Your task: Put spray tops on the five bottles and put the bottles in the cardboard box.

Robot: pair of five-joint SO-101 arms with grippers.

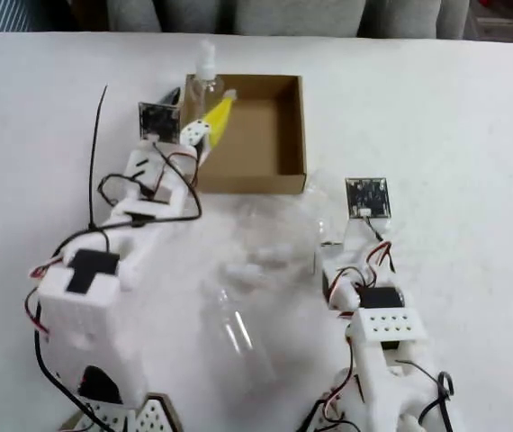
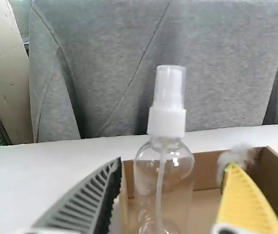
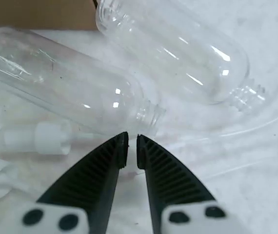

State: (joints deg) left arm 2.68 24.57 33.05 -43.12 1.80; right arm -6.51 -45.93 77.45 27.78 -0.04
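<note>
Clear plastic bottle with white spray top [image 2: 163,161]: upright in brown cardboard box [image 1: 298,135] corner, between parted jaws of my left pincer [image 2: 174,168], seemingly untouched. My right pincer [image 3: 131,141]: nearly closed, empty, beside 2 uncapped bottles [image 3: 66,83].

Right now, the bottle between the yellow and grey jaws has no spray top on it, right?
Not quite. That bottle does have a white spray top on its neck. The left wrist view shows it.
</note>
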